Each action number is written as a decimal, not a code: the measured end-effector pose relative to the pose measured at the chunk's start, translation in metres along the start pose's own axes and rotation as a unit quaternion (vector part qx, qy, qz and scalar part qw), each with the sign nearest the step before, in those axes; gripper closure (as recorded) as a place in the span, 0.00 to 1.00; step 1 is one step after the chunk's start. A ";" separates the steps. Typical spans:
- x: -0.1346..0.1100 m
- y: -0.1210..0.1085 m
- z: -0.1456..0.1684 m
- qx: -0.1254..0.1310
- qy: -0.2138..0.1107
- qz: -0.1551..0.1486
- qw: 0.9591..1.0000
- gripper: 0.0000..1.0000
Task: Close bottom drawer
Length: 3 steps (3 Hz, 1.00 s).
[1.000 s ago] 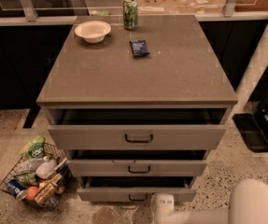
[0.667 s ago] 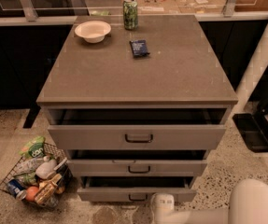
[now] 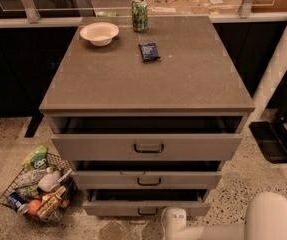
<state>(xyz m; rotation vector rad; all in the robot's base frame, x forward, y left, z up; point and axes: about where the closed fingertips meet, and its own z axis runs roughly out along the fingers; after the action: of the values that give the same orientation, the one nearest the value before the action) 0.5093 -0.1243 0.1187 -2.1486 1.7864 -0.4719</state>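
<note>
Camera view, bottom drawer (image 3: 133, 208) open, gripper (image 3: 175, 219) at its front

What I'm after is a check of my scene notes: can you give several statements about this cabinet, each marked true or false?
1. The bottom drawer is open a little. True.
2. The claw is low, just in front of the bottom drawer, right of its handle. True.
3. The can stands inside the bowl. False: the can stands beside the bowl, apart from it.
4. The middle drawer is shut. False: the middle drawer is ajar.
5. A full basket stands left of the cabinet. True.
</note>
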 end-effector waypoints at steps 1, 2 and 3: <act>0.000 0.000 0.000 0.000 0.000 0.000 1.000 0.81; 0.000 0.001 0.000 -0.001 0.000 0.000 1.000 0.59; 0.000 0.001 0.001 -0.001 0.000 0.000 1.000 0.36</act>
<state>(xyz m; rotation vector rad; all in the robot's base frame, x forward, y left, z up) 0.5084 -0.1242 0.1172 -2.1496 1.7881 -0.4699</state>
